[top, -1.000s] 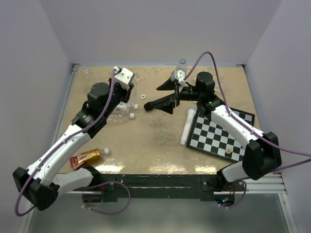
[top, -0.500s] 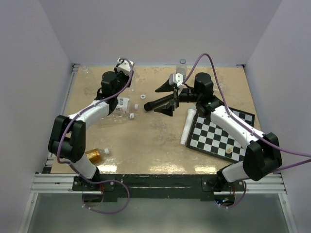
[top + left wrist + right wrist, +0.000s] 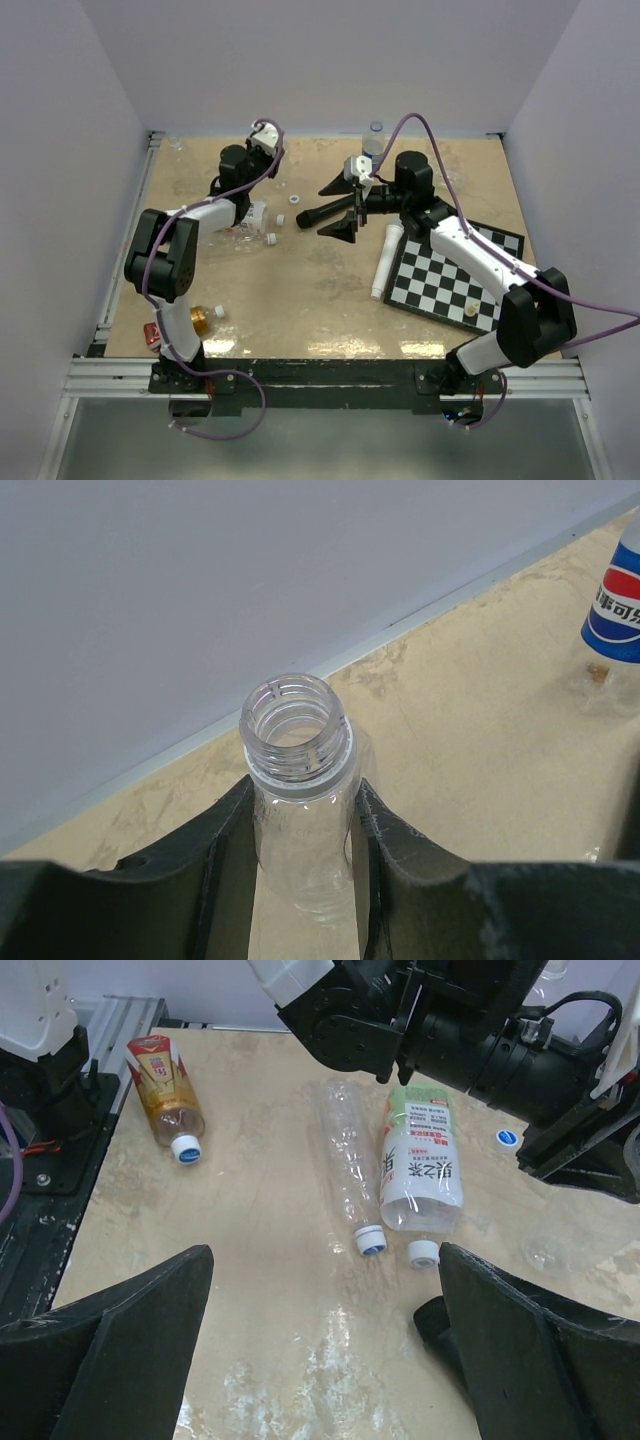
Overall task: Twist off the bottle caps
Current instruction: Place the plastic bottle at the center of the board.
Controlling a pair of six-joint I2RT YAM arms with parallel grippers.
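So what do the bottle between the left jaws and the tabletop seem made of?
Bottle: clear, glossy plastic by the look; see-through wall, moulded neck threads. Tabletop: beige, mottled, slightly shiny, perhaps laminate or stone-look sheet; hard to tell.

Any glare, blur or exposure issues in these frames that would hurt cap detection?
Top external: sharp and evenly lit, with a bright glare band along the near edge of the table. Left wrist: the open bottle has a crisp neck, and the left fingers flanking it are underexposed. Right wrist: specular patch on the foreground table, capped bottles sharp, right fingers dark and soft.
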